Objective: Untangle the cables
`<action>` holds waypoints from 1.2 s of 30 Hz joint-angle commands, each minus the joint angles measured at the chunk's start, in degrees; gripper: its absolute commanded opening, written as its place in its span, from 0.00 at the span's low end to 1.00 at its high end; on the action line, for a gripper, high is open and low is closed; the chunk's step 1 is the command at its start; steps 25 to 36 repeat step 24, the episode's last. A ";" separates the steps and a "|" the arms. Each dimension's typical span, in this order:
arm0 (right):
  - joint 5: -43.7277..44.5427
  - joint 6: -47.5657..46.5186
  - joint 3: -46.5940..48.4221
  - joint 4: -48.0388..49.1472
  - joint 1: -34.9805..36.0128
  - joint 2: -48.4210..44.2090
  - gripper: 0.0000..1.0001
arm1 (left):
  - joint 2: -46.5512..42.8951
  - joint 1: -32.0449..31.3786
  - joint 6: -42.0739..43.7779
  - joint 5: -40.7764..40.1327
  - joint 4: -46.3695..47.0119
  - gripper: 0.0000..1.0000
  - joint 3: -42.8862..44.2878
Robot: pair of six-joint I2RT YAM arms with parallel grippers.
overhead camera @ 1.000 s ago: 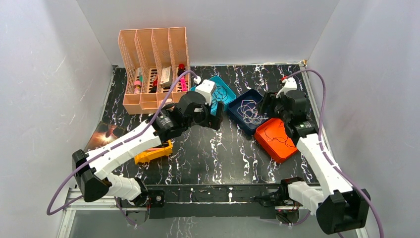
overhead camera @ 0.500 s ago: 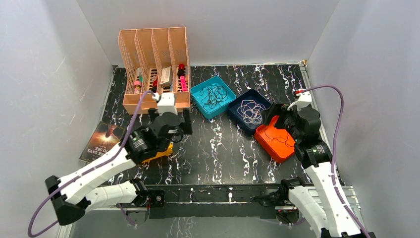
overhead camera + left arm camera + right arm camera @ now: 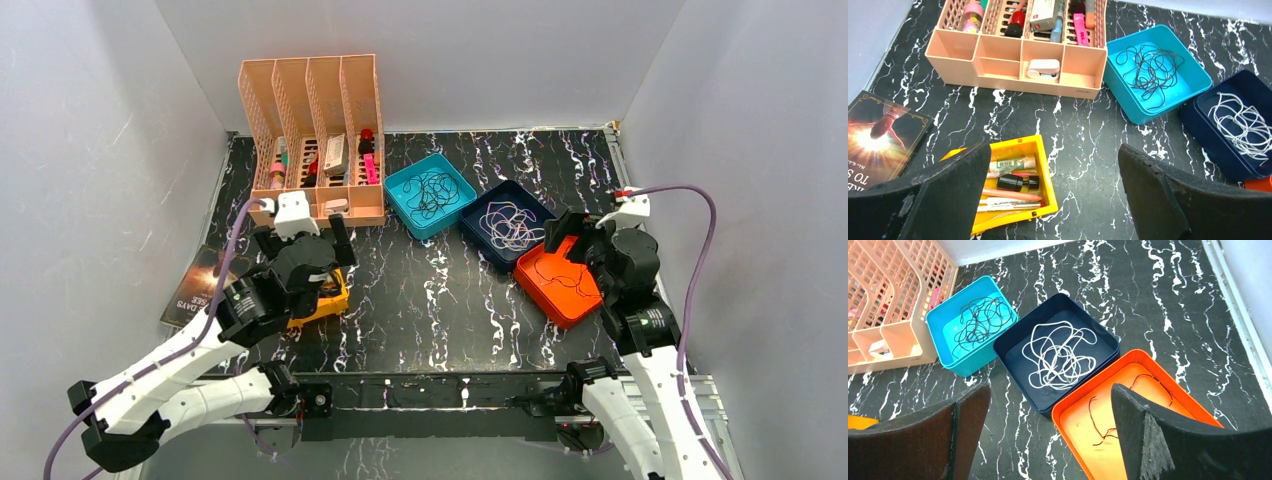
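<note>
Left gripper: fingers spread wide, nothing between them, hanging over the yellow bin of pens. Right gripper: likewise spread and empty, above the near side of the navy tray and orange tray.

Cables lie one to a tray:
- black cable, loose coils in the teal tray
- white cable, looped in the navy tray
- dark cable, thin, in the orange tray

The trays form a close-set diagonal row on the black marbled table. A peach organizer stands just beside the teal tray, and a book lies at the table's left edge.
</note>
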 commanded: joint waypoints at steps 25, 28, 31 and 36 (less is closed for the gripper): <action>4.99 -1.93 0.68 3.91 0.01 -1.76 0.98 | -6.65 0.08 0.30 -6.01 0.56 0.98 -2.48; 4.99 -1.93 0.68 3.91 0.01 -1.76 0.98 | -6.65 0.08 0.30 -6.01 0.56 0.98 -2.48; 4.99 -1.93 0.68 3.91 0.01 -1.76 0.98 | -6.65 0.08 0.30 -6.01 0.56 0.98 -2.48; 4.99 -1.93 0.68 3.91 0.01 -1.76 0.98 | -6.65 0.08 0.30 -6.01 0.56 0.98 -2.48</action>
